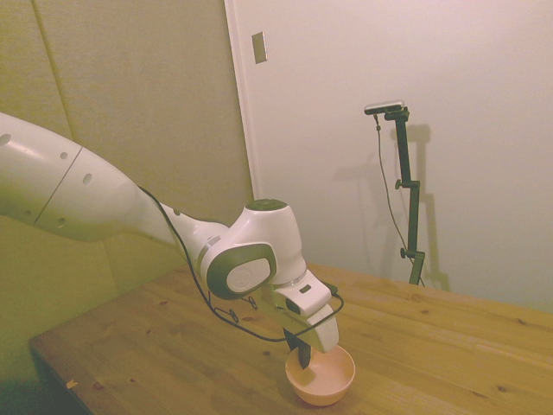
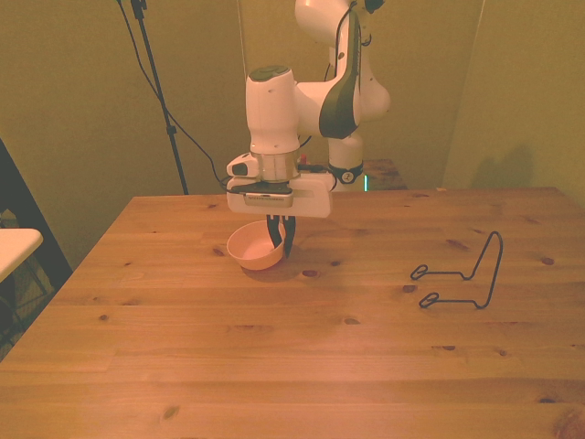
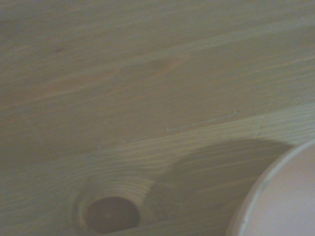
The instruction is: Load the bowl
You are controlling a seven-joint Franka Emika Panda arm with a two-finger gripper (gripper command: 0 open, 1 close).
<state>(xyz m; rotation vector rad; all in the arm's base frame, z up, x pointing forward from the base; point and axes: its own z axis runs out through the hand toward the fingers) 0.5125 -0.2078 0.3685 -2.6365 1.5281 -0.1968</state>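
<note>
Bowl (image 2: 254, 248) on desk (image 2: 292, 347), toward front view's left, wire rack (image 2: 462, 274) well apart. Gripper (image 2: 278, 240) down at rim, fingers seemingly pinching bowl wall, one inside. Risk: thin rim hold slips on lifting, bowl tilts or drops.

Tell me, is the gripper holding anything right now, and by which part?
The gripper sits at the bowl, its fingers straddling the rim on the front view's right. Whether they have clamped on that rim cannot be told.
</note>
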